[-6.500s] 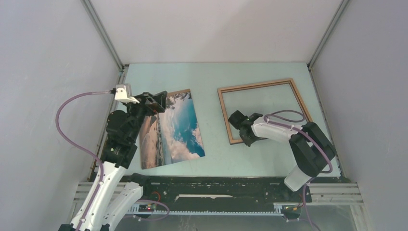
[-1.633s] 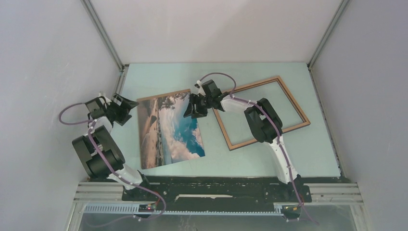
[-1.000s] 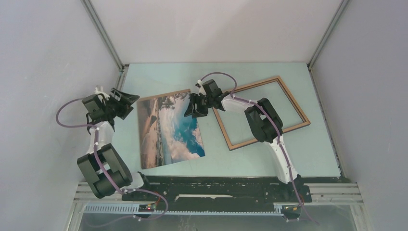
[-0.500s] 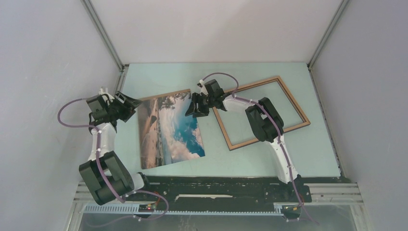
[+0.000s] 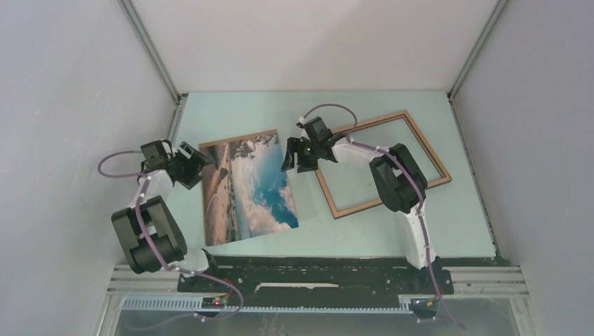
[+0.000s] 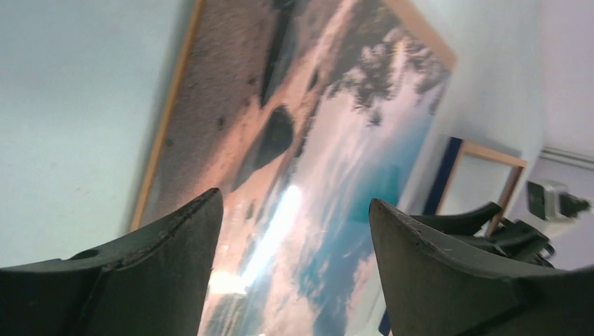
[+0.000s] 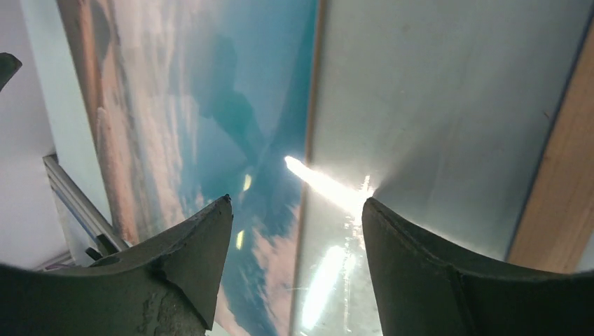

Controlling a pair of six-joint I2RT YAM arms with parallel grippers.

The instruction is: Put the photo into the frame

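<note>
Left pincer (image 6: 294, 203) gapes beside the glossy rectangular photo (image 6: 329, 161).

1. Photo (image 5: 249, 189): blue sea, white surf and cloud, tan sand, dark trees at one edge, thin tan border.
2. Frame (image 5: 426, 145): plain light-brown wood.
3. Table (image 5: 364, 238): pale mint green, no pattern.
4. Arms (image 5: 418, 234): black joints, white links.
5. Cables (image 5: 329, 107): purple.

Left end effector (image 5: 199, 162) came down beside the photo (image 5: 251, 187).
</note>
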